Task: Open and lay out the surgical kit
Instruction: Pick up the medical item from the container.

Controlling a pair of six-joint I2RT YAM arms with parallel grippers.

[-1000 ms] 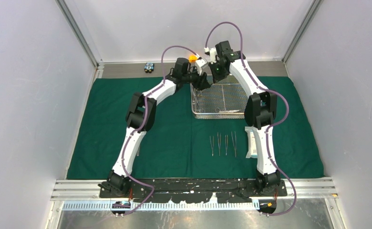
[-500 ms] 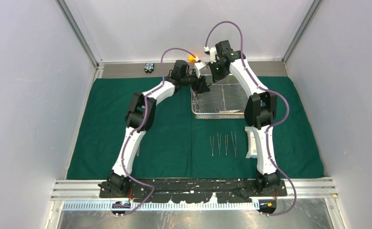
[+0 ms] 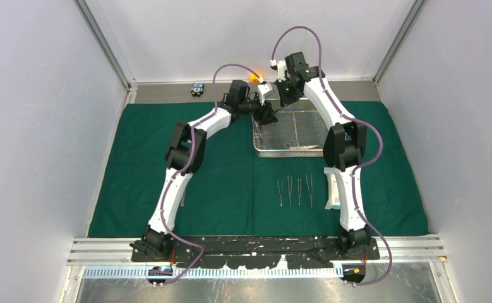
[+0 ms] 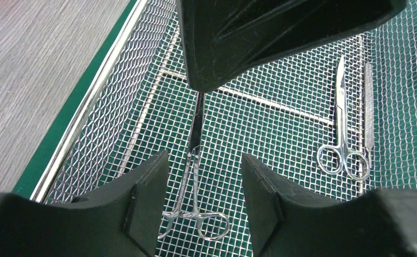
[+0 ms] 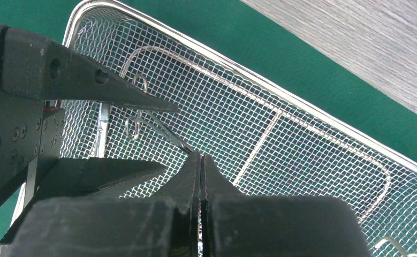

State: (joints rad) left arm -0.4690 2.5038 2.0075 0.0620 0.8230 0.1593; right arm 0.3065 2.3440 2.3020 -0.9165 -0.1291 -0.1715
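The dark green cloth [image 3: 218, 170] lies spread flat. The wire-mesh tray [image 3: 306, 149] stands on it at the back centre. My right gripper [image 5: 201, 156] is shut on the tip of steel forceps [image 4: 194, 176] inside the tray. In the left wrist view it [image 4: 281, 32] hangs above the mesh. The forceps' ring handles lie between the fingers of my open left gripper [image 4: 203, 160], which touch nothing. Scissors [image 4: 342, 123] lie further right in the tray. Several slim instruments [image 3: 295, 189] and the white-blue packet [image 3: 333, 189] lie on the cloth in front of the tray.
A black-blue block [image 3: 197, 89] and an orange block [image 3: 254, 77] sit on the grey strip behind the cloth. White walls close in on both sides. Both arms [image 3: 186, 145] reach over the tray's far left corner.
The right wrist has risen slightly and pulled back. The left gripper has shifted a little lower over the tray's left end.
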